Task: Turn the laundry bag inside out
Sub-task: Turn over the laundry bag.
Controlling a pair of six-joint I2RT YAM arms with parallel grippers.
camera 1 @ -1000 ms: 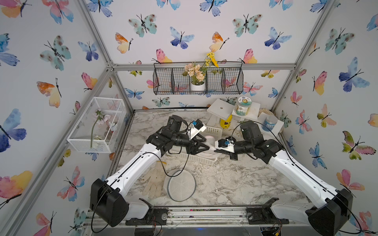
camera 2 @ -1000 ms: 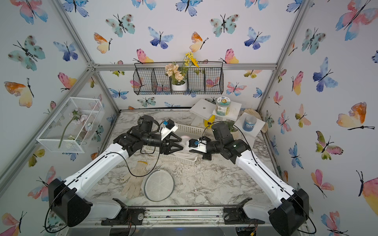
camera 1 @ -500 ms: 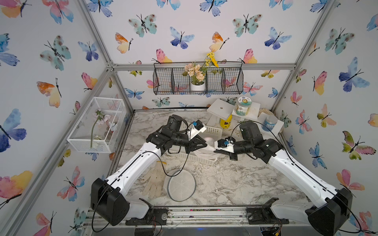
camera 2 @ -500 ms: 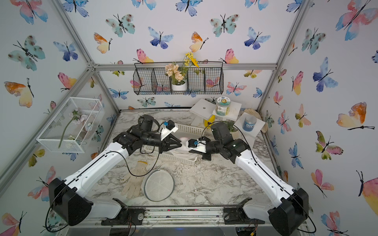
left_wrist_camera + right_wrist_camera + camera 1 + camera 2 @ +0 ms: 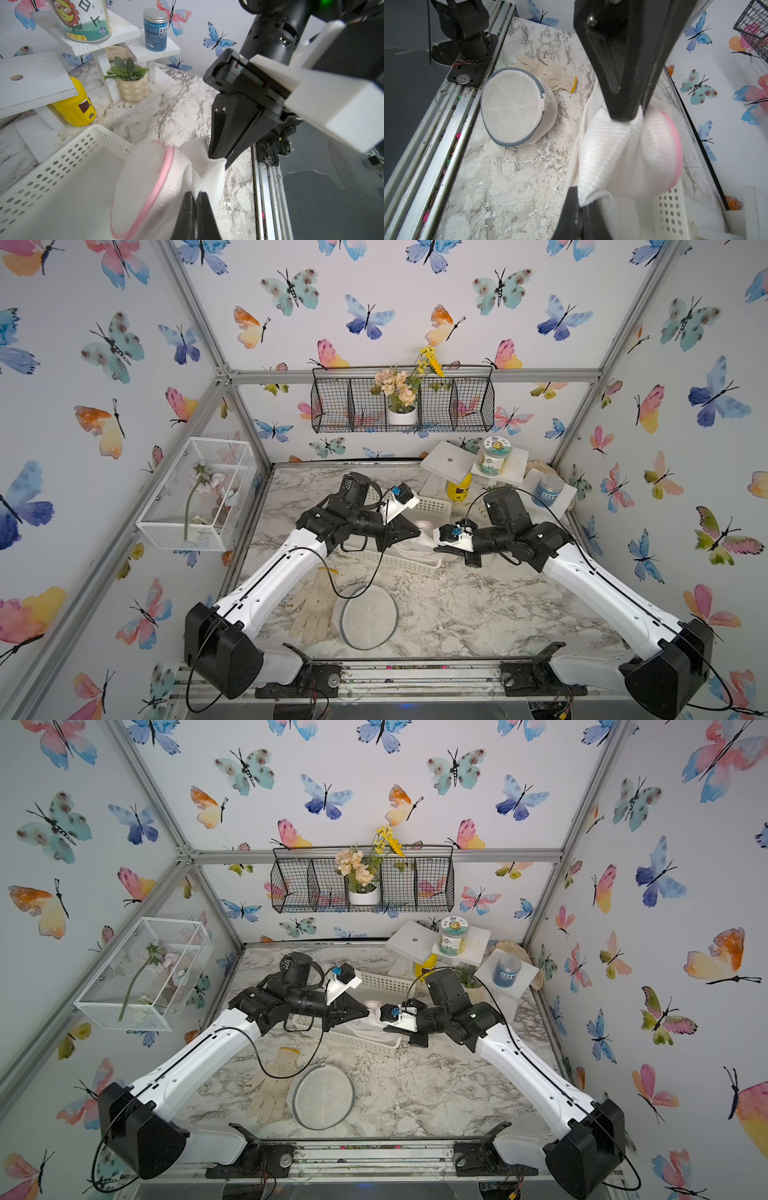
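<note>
We are looking at a robot lab cell. An aluminium frame point(image 5: 540, 374) is enclosing a marble table point(image 5: 457, 614), with butterfly wallpaper point(image 5: 368, 317) covering the walls. A left arm point(image 5: 274, 576) and a right arm point(image 5: 602, 593) are standing on a rail point(image 5: 415, 674) along the front edge. Props are sitting at the back: a wire basket point(image 5: 471, 406), a jar point(image 5: 492, 456), a shelf point(image 5: 446, 460).

On my screen the marble table point(image 5: 478, 605) carries a soiled work glove point(image 5: 313, 608) near the front edge, touching a round grey-rimmed mesh pouch point(image 5: 369, 617). Farther back I see a white perforated basket point(image 5: 432, 506). In the back right corner stand white stepped shelves point(image 5: 449, 460) with a sunflower-label jar point(image 5: 492, 456) and a blue jar point(image 5: 547, 491) on top, and a yellow bottle point(image 5: 459, 489) and a small potted plant point(image 5: 132, 87) below. A black wire rack point(image 5: 345, 406) on the back wall holds a flower pot point(image 5: 401, 415). A white mesh box point(image 5: 174, 526) hangs on the left wall.
</note>
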